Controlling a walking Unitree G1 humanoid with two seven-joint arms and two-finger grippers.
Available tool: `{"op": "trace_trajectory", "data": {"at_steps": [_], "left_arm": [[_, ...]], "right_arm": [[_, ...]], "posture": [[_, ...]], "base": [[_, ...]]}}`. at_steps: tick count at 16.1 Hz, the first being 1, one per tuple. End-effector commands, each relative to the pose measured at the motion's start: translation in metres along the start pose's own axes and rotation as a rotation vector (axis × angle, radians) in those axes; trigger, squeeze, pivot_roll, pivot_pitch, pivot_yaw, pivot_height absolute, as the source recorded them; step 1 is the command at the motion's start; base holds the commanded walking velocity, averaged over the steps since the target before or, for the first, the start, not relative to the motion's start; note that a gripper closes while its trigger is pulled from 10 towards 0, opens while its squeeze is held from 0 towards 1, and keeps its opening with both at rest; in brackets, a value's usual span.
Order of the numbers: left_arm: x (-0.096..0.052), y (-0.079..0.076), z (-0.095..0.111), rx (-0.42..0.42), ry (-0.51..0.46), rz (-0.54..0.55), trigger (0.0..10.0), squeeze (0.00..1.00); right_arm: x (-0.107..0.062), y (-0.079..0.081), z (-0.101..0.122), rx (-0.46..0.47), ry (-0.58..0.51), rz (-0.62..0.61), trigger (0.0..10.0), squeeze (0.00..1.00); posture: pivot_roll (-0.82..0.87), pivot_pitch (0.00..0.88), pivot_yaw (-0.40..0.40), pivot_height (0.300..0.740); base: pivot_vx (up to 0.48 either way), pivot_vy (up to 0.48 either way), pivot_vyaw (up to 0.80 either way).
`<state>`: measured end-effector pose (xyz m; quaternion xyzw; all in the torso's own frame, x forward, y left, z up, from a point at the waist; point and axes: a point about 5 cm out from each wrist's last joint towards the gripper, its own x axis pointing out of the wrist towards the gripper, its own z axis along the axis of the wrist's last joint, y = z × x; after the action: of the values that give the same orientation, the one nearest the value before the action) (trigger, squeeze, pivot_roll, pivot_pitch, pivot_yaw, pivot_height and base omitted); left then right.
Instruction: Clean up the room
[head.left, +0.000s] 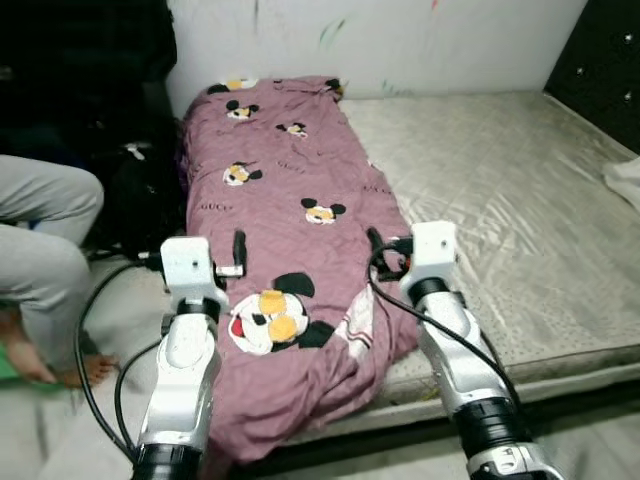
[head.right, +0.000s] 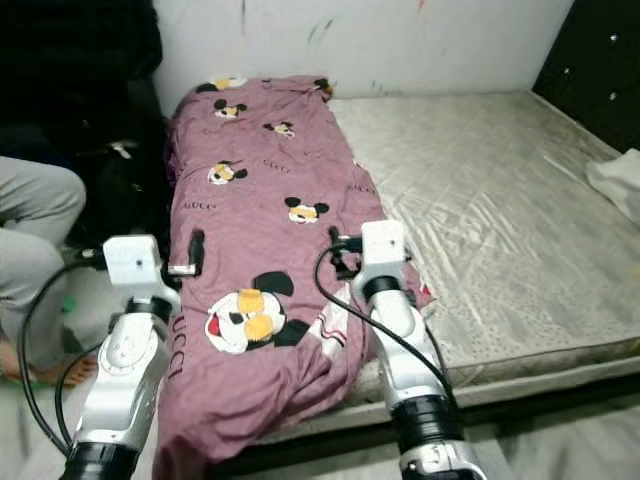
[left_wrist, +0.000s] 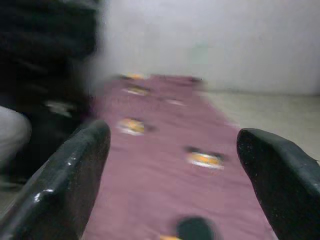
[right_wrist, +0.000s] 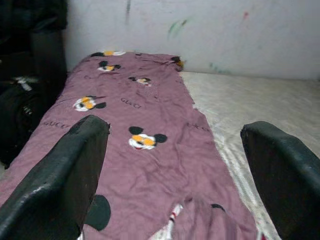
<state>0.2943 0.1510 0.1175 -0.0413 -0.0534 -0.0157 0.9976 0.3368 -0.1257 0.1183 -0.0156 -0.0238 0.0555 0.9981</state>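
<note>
A mauve blanket (head.left: 290, 230) printed with cartoon mice lies along the left strip of the bed. Its near end is bunched and hangs over the front edge of the beige mattress (head.left: 500, 200). Both arms are raised over that near end. My left gripper (left_wrist: 172, 137) is open above the blanket's left edge, one black finger (head.left: 238, 252) showing beside the wrist. My right gripper (right_wrist: 175, 130) is open above the blanket's right edge, close to where it meets bare mattress; one finger (head.left: 376, 246) shows there. Neither gripper holds anything.
A person in grey trousers (head.left: 40, 250) sits at the left, a bare foot (head.left: 30, 362) on the floor. A black bag (head.left: 140, 195) stands between the person and the bed. A white cloth (head.left: 626, 182) lies at the mattress's right edge, below dark furniture (head.left: 605, 60).
</note>
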Motion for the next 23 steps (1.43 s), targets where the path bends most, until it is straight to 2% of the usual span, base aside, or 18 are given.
{"op": "trace_trajectory", "data": {"at_steps": [1, 2, 3, 4, 6, 7, 8, 9, 11, 13, 16, 23], "left_arm": [[-0.003, 0.001, 0.005, -0.033, -0.019, -0.057, 10.0, 0.0], [-0.006, 0.009, 0.004, 0.133, -0.052, 0.009, 10.0, 0.0], [-0.007, 0.017, 0.0, 0.152, -0.051, 0.078, 10.0, 0.0], [-0.008, 0.02, -0.001, 0.15, -0.052, 0.093, 10.0, 0.0], [-0.007, 0.023, 0.003, 0.22, -0.091, 0.129, 10.0, 0.0], [-0.007, 0.024, 0.0, 0.227, -0.051, 0.159, 10.0, 0.0], [-0.008, 0.02, 0.001, 0.177, -0.019, 0.023, 10.0, 0.0], [-0.01, 0.027, 0.003, 0.159, -0.031, 0.069, 10.0, 0.0], [-0.013, 0.031, 0.001, 0.145, -0.03, 0.101, 10.0, 0.0], [-0.021, 0.033, -0.003, 0.195, -0.009, 0.153, 10.0, 0.0], [-0.034, 0.031, -0.009, 0.153, 0.019, 0.092, 10.0, 0.0], [-0.035, 0.021, -0.006, 0.128, 0.01, 0.068, 10.0, 0.0]], "right_arm": [[0.002, -0.004, 0.003, 0.006, -0.013, -0.007, 10.0, 0.0], [0.0, -0.005, 0.004, -0.001, -0.017, -0.007, 10.0, 0.0], [-0.002, -0.004, 0.002, -0.003, -0.014, 0.0, 10.0, 0.0], [-0.003, -0.004, 0.001, -0.005, -0.012, 0.002, 10.0, 0.0], [-0.004, -0.006, 0.0, -0.006, -0.01, -0.002, 10.0, 0.0], [-0.005, -0.006, 0.0, -0.005, -0.01, -0.005, 10.0, 0.0], [-0.008, -0.007, -0.001, 0.002, -0.011, -0.013, 10.0, 0.0], [-0.009, -0.007, -0.001, 0.007, -0.011, -0.016, 10.0, 0.0], [-0.013, -0.006, 0.0, 0.018, -0.014, -0.021, 10.0, 0.0], [-0.017, -0.007, 0.002, 0.025, -0.018, -0.021, 10.0, 0.0], [-0.022, -0.008, 0.0, 0.032, -0.008, -0.012, 10.0, 0.0], [-0.028, -0.007, -0.003, 0.028, 0.018, -0.011, 10.0, 0.0]], "posture": [[-0.05, 0.006, -0.037, 0.74], [-0.04, 0.003, -0.044, 0.74], [-0.04, 0.005, -0.049, 0.74], [-0.05, 0.007, -0.05, 0.74], [-0.05, 0.013, -0.045, 0.74], [-0.05, 0.018, -0.042, 0.74], [-0.05, 0.031, -0.032, 0.74], [-0.05, 0.037, -0.03, 0.74], [-0.05, 0.052, -0.031, 0.74], [-0.05, 0.072, -0.037, 0.74], [-0.05, 0.094, -0.044, 0.74], [-0.05, 0.124, -0.048, 0.74]], "base": [[0.0, 0.0, 0.0], [0.0, 0.0, 0.0], [0.0, 0.0, 0.0], [0.0, 0.0, 0.0], [0.0, 0.0, 0.0], [0.0, 0.0, 0.0], [0.0, 0.0, 0.0], [0.0, 0.0, 0.0], [0.0, 0.0, 0.0], [0.0, 0.0, 0.0], [0.0, 0.0, 0.0], [0.0, 0.0, 0.0]]}}
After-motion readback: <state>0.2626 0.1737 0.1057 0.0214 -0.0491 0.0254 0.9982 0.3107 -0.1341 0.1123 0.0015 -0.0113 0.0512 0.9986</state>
